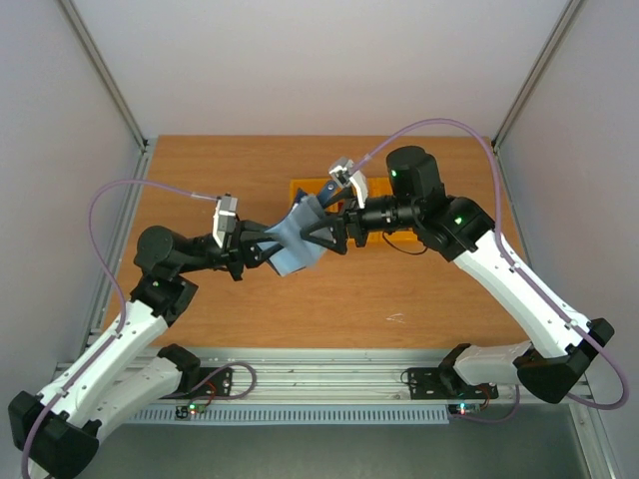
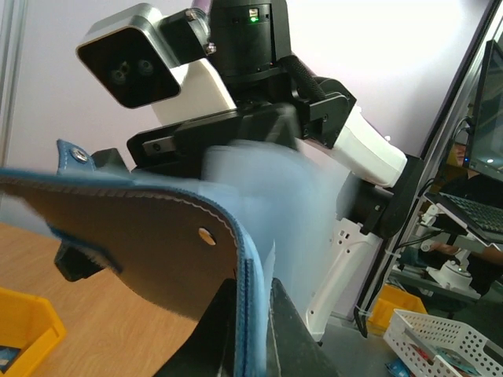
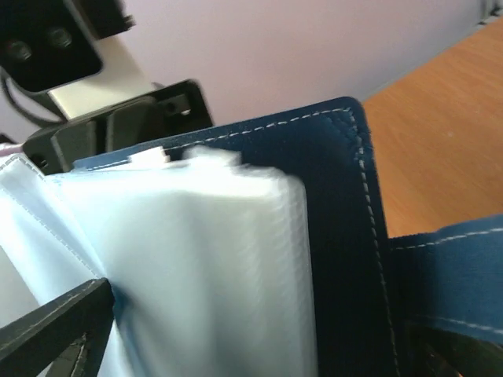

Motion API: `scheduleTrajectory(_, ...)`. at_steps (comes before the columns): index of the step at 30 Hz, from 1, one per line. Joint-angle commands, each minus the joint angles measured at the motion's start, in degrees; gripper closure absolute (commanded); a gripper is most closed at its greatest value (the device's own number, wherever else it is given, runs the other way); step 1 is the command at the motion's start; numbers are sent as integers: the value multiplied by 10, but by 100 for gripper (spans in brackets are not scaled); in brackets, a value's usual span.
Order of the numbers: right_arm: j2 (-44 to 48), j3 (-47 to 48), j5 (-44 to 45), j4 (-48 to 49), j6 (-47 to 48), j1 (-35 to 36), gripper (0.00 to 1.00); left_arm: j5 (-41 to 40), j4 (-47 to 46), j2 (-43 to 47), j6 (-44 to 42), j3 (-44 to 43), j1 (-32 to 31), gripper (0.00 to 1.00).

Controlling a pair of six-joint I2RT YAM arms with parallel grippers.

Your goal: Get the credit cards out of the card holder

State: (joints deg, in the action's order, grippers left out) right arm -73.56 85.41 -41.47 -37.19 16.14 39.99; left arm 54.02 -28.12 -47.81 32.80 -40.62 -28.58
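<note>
Navy card holder (image 1: pixel 297 242) mid-air at frame centre. Left gripper (image 2: pixel 253 330) pinches its stitched edge. Right gripper (image 1: pixel 319 235) fingers spread, clear sleeves (image 3: pixel 196 267) between them, contact unclear.

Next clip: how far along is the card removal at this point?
Done: the card holder is off the table, opened and held up between both arms. In hand: the left gripper clamps its edge, while the right gripper has its jaws wide at the clear sleeves, which are blurred. Left: no card lies on the bare table in the top view, so every pull seems yet to come.
</note>
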Motion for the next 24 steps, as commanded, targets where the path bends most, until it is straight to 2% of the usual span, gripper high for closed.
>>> scheduleTrajectory(1, 5, -18, -77, 46, -2, 31, 2, -26, -32, -8, -1, 3, -2, 100)
scheduleTrajectory(7, 21, -33, -37, 42, 1, 31, 1, -27, -33, -9, 0, 3, -2, 100)
scheduleTrajectory(11, 19, -33, -50, 46, -4, 31, 2, -29, -33, -10, 1, 4, -2, 100)
scheduleTrajectory(13, 18, -33, -58, 47, -6, 32, 5, -32, -31, -11, 2, 5, -2, 100)
scheduleTrajectory(16, 17, -34, -70, 53, -13, 33, 23, -46, -21, -11, 3, 6, -2, 100)
scheduleTrajectory(19, 19, -36, -70, 53, -16, 33, 52, -61, -11, -11, 5, 7, 0, 100)
scheduleTrajectory(21, 24, -39, -71, 54, -16, 33, 67, -67, -9, -12, 6, 9, 1, 100)
scheduleTrajectory(24, 34, -45, -66, 57, -16, 32, 79, -69, -6, -13, 8, 9, 1, 100)
